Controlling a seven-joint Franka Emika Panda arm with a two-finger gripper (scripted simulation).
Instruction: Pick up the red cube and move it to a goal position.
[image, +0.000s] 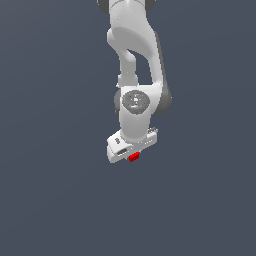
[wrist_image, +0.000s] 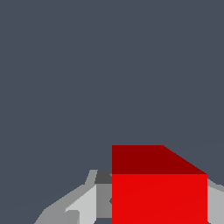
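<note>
The red cube (image: 134, 157) pokes out just under the white hand of my gripper (image: 132, 151) in the exterior view, with dark grey ground all around it. Through the wrist camera the red cube (wrist_image: 159, 199) looms large, its darker face turned away. My gripper (wrist_image: 153, 212) is shut on it, grey fingers (wrist_image: 89, 204) pressing against both sides. The fingertips themselves are hidden behind the hand in the exterior view. No mark of a goal position shows in either view.
The white arm (image: 134, 60) comes down from the upper edge of the exterior view to the wrist. Everything else is a plain dark grey surface (image: 50, 200).
</note>
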